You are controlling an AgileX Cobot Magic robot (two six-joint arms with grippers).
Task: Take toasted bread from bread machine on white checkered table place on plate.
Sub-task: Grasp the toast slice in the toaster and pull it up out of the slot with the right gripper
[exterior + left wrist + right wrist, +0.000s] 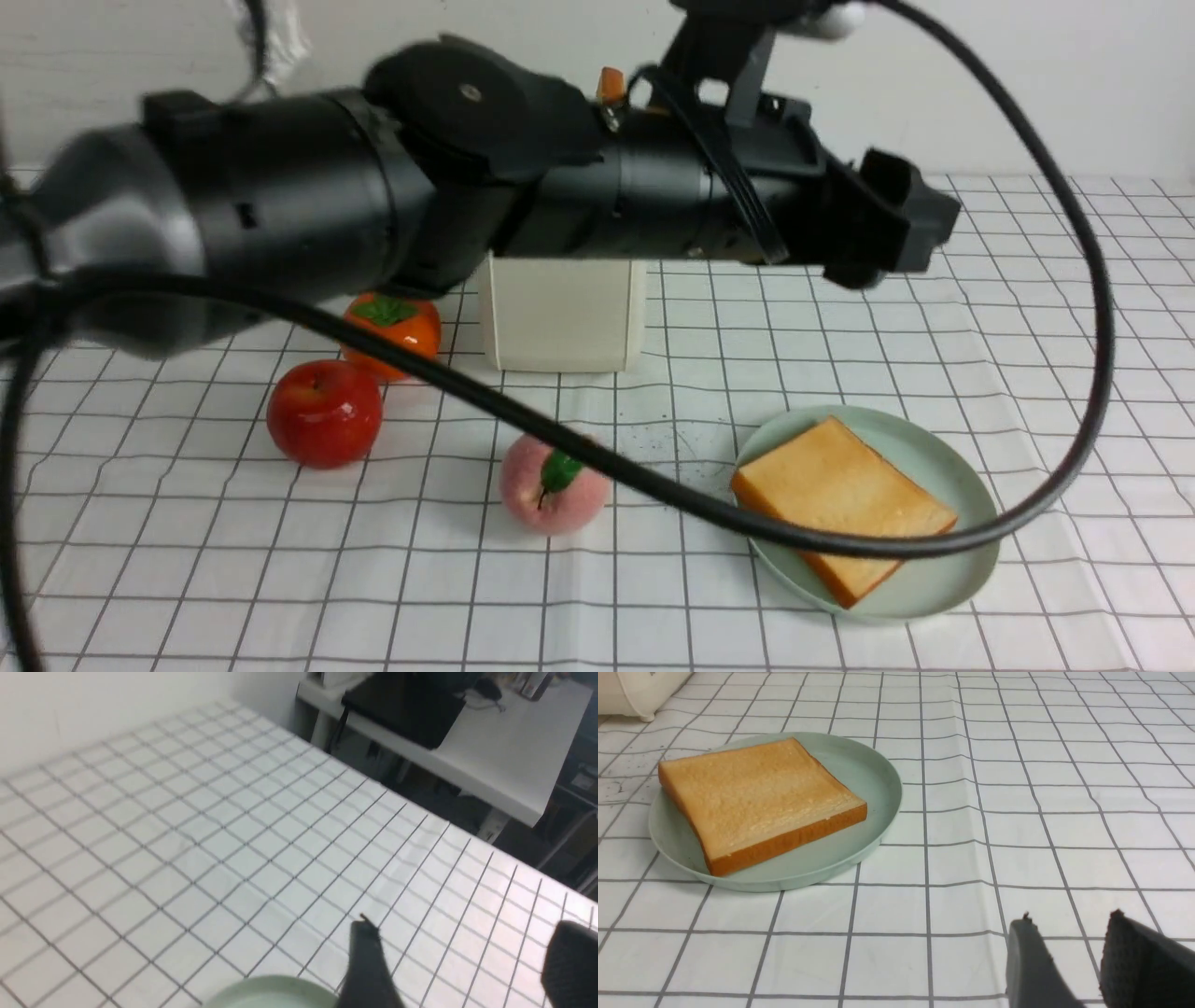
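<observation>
**One slice of toast on the plate, both grippers empty**

A thick square slice of toasted bread (840, 495) lies flat on the pale mint-green plate (971, 551). It is turned at an angle, and one corner reaches the plate's near rim. The plate sits on the white checkered table (1027, 327). The cream bread machine (560, 317) stands beyond the plate and to its left, well apart from it. The left arm (280, 215) stretches across above the machine and hides its slots, but the top edge of another slice shows sticking up just behind the arm. Three fruits lie to the left of the plate: a peach (553, 485) nearest, then a red apple (325, 413) and an orange persimmon (392, 331) further off.

The left gripper (462, 933) is raised over the cloth just beyond the plate. Its fingers are spread wide with nothing between them. The right gripper (1070, 919) is low over the cloth near the plate, on the side away from the bread machine. Its fingers are a little apart and also hold nothing.

The toast looks light and fairly stiff. It has a firm orange-brown crust and a softer, crumbly face that a hard squeeze would probably dent. A slice standing in a slot would best be pinched near the middle of its upper crust edge, one finger on each broad face. It should then be drawn straight up so it does not catch on the slot.
</observation>
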